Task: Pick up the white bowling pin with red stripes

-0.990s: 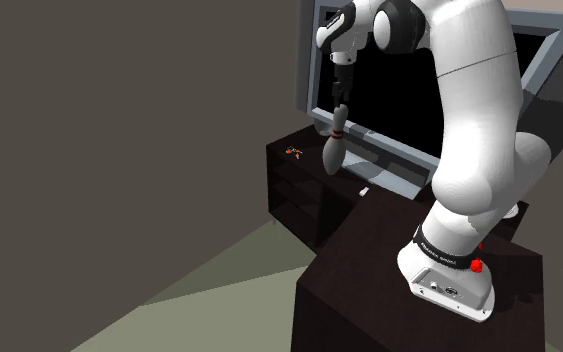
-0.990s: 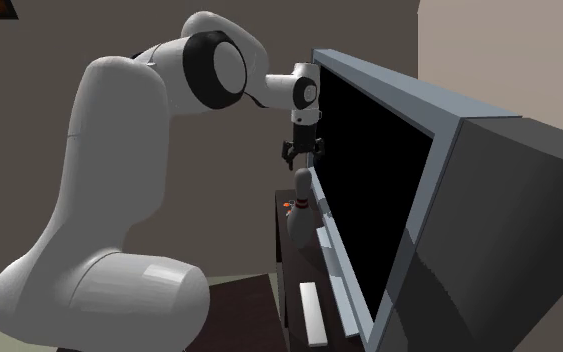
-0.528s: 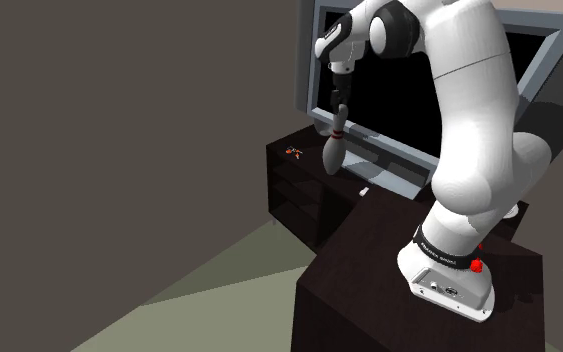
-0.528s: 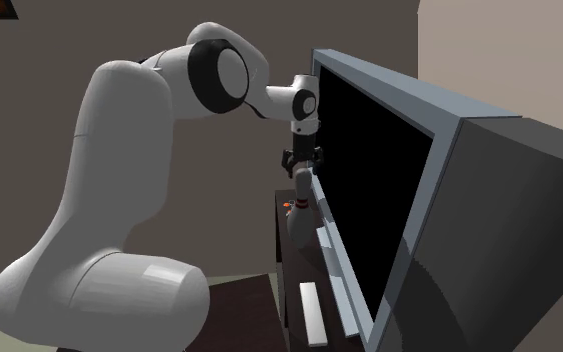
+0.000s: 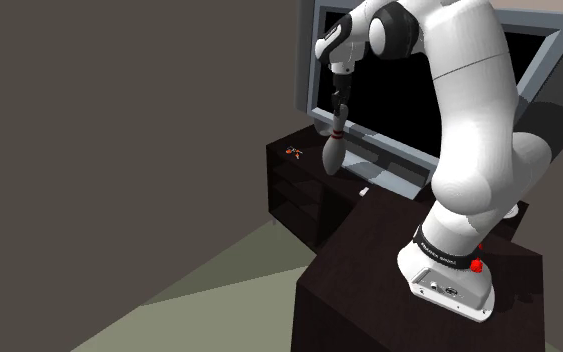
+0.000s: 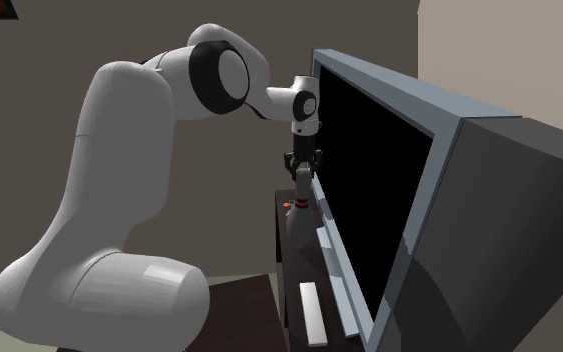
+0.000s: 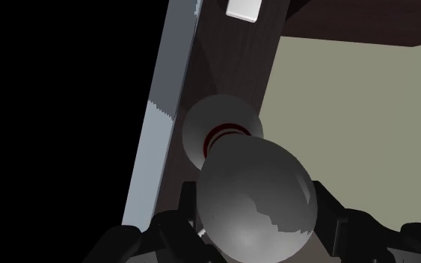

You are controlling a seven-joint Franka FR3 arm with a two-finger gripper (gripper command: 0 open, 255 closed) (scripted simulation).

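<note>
Roughly, left to right across the shoulder view: a bare brown-grey wall [image 5: 119,120] and olive floor [image 5: 209,290], then a dark cabinet [image 5: 294,178] with open shelves. On its top, near the left corner, we note a small red object [image 5: 293,151]. Just to its right stands the bowling pin [image 5: 332,155], upright on the cabinet top, pale grey-white with a dark red band at the neck. Directly above it the gripper [image 5: 341,112] hangs straight down, its black tip set over the pin's head. Behind both rises the television [image 5: 389,100], grey frame, black screen. A small white slab [image 5: 364,190] lies on the cabinet before the screen, right of the pin. Further right, the white arm [image 5: 479,120] climbs from the stand [image 5: 369,270], a dark box.

Second exterior view, same order: arm [image 6: 119,160] bulking at left, wrist reaching right; gripper [image 6: 302,170] pointing down onto the bowling pin [image 6: 298,222], which stands just beside the television [image 6: 379,190] frame; white slab [image 6: 312,312] flat on the cabinet, nearer us.

Wrist view: we look down the bowling pin [image 7: 253,198] lengthwise, head large and close to the gripper, red band and wider body beyond, over the dark cabinet [image 7: 231,60] top, with the grey edge of the television [image 7: 160,127] frame alongside. Whether the gripper is clamped on the head or merely bracketing it, we cannot tell
</note>
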